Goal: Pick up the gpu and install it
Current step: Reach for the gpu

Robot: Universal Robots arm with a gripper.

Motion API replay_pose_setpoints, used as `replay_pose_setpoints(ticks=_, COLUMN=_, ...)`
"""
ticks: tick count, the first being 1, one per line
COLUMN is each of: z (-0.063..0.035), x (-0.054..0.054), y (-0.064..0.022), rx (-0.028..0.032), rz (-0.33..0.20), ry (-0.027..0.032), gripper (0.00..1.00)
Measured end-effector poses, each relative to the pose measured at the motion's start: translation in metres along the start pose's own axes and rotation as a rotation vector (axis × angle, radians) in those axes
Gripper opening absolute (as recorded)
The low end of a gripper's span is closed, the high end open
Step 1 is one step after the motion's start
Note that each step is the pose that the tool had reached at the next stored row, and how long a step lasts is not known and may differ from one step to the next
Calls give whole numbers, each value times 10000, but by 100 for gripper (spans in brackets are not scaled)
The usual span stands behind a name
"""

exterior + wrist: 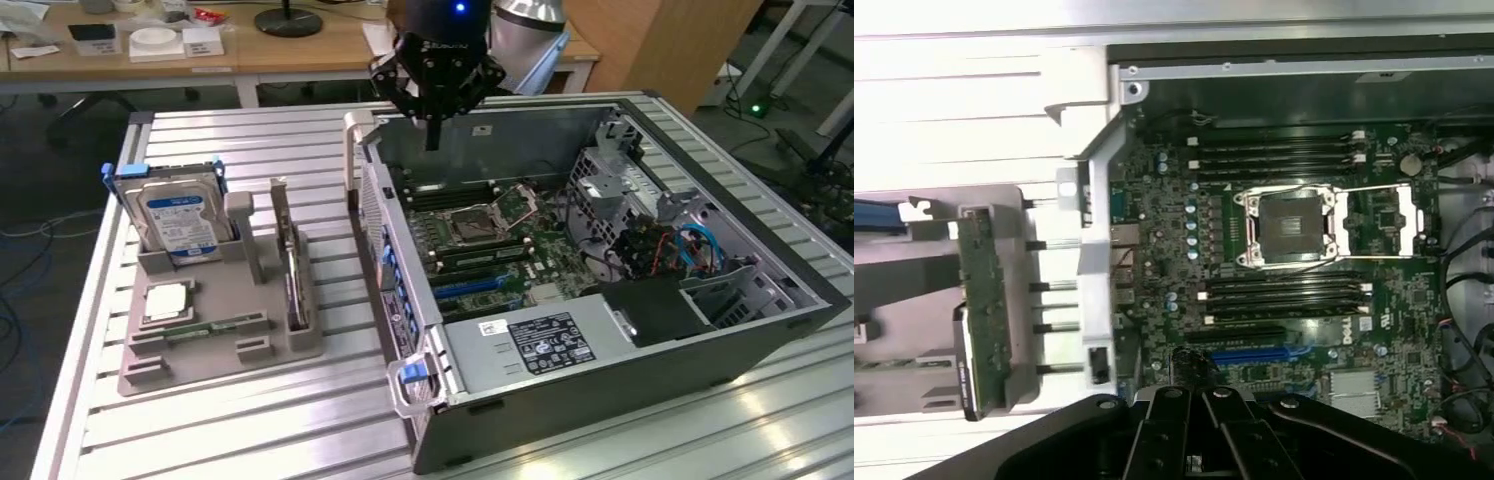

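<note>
The gpu [294,285] is seen standing on edge in a slot of the grey holder [187,362]. The holder is set on the slatted tabletop [240,430], just beside the open computer case [641,360], at the exterior view's left of it. A hard drive [180,222] is stood upright in the same holder. The gripper [431,143] is positioned above the case's motherboard [514,250], well apart from the gpu, with its fingers pressed together and empty.

One gpu [288,265], one hard drive [175,216], one CPU [167,300], one computer case [667,365].
</note>
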State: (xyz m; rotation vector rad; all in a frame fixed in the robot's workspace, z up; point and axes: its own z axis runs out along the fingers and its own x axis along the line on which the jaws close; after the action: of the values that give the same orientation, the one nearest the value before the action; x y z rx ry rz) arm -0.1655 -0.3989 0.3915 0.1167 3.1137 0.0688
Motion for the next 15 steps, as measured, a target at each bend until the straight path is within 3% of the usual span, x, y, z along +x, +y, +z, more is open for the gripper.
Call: replay_pose_setpoints(ticks=15, z=-18, x=677, y=-51, rx=-1, rz=-1, ry=-1, gripper=10)
